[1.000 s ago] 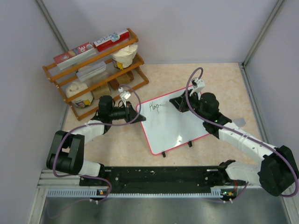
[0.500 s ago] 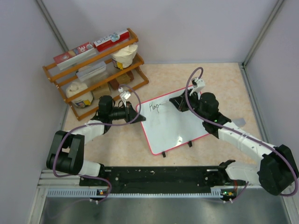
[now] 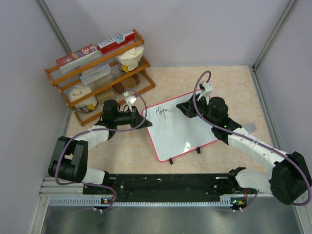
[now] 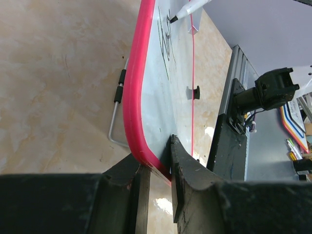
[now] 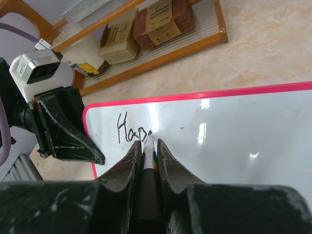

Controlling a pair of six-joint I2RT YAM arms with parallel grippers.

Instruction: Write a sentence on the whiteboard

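Note:
The whiteboard (image 3: 183, 131), glossy white with a red rim, lies tilted in the middle of the table. My left gripper (image 3: 143, 117) (image 4: 156, 163) is shut on the rim at its left corner, one finger on either face. My right gripper (image 3: 187, 109) (image 5: 147, 146) is shut on a marker (image 5: 148, 157), pointing forward along the fingers. The marker's tip touches the board at the right end of the writing. Of the sentence (image 5: 130, 130) only "Hap" and the start of another letter show, in thin black strokes near the top left corner. In the left wrist view the marker (image 4: 191, 7) meets the sentence (image 4: 167, 45) at the far end of the board.
A wooden rack (image 3: 100, 73) with boxes, bags and packets stands at the back left, close behind my left arm. A black rail (image 3: 161, 183) runs along the near edge. A small grey patch (image 3: 250, 127) lies right of the board. Grey walls close in both sides.
The black writing has grown by a small stroke at its right end. Both arms have hardly shifted, and the board has stayed put.

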